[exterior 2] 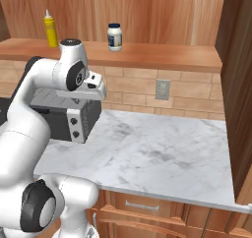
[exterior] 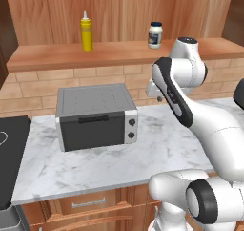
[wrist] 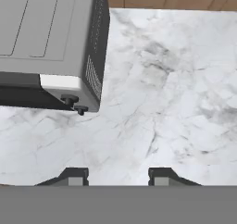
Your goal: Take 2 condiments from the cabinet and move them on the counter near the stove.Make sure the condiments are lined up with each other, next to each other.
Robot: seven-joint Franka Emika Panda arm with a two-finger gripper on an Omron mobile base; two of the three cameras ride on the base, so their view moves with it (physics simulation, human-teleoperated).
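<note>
Two condiments stand upright on the open cabinet shelf (exterior: 119, 53): a tall yellow squeeze bottle (exterior: 86, 33) (exterior 2: 50, 30) to the left and a short white jar with a dark blue lid (exterior: 155, 35) (exterior 2: 114, 37) to the right. My gripper (wrist: 118, 177) hangs well below them over the white marble counter (exterior: 157, 153) (wrist: 176, 93), pointing down. Its fingers stand apart with nothing between them. The black stove (exterior: 9, 149) lies at the counter's left end.
A grey toaster oven (exterior: 95, 115) (exterior 2: 78, 119) (wrist: 46, 33) sits on the counter between the stove and my hand. A brick wall with an outlet (exterior 2: 162, 89) backs the counter. A tall wooden panel (exterior 2: 241, 84) closes the right side.
</note>
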